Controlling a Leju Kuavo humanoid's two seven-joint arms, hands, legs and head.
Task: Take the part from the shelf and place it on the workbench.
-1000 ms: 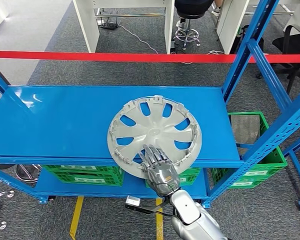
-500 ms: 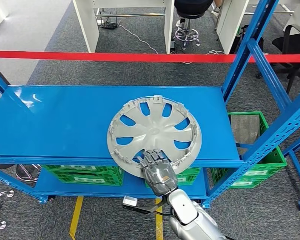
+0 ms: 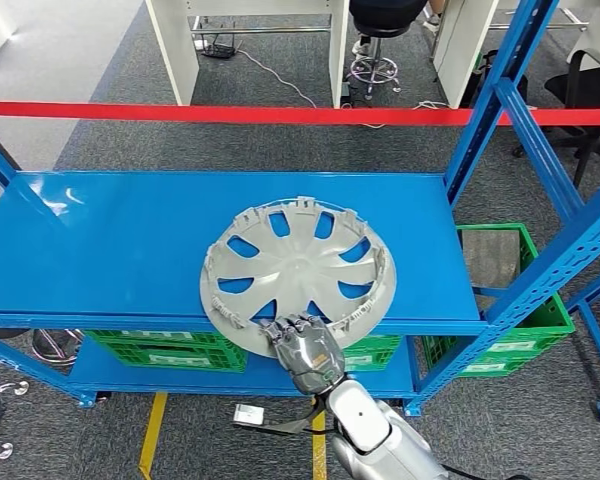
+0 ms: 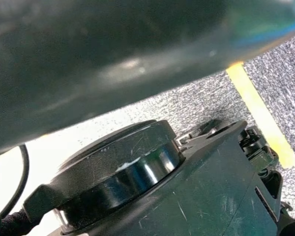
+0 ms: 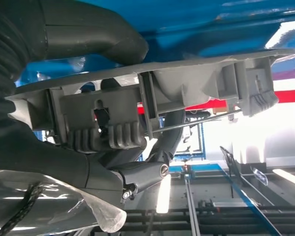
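Grey carpet runs behind a blue shelf (image 3: 116,250), with red tape (image 3: 206,113) stretched across beyond it and white desk legs (image 3: 178,50) farther back. Going left to right, we see green crates (image 3: 169,347) under the shelf's left part, then the hubcap (image 3: 297,268) near the middle of the shelf, and another green crate (image 3: 535,330) beyond the right upright. We see the hubcap tilted on the shelf, its near edge lifted a little, with its clipped inner side facing up; being round, it has no long axis, and its near edge juts out past the shelf's front lip. Our right hand (image 3: 306,347) comes up from below at that overhanging edge. Its fingers (image 3: 291,330) are curled over the top of the rim, and in the right wrist view the thumb (image 5: 98,32) lies on one face of the rim (image 5: 198,86) while the darker fingers (image 5: 105,135) press the other, so the hand grips it closely. We cannot tell how our left hand's fingers lie.
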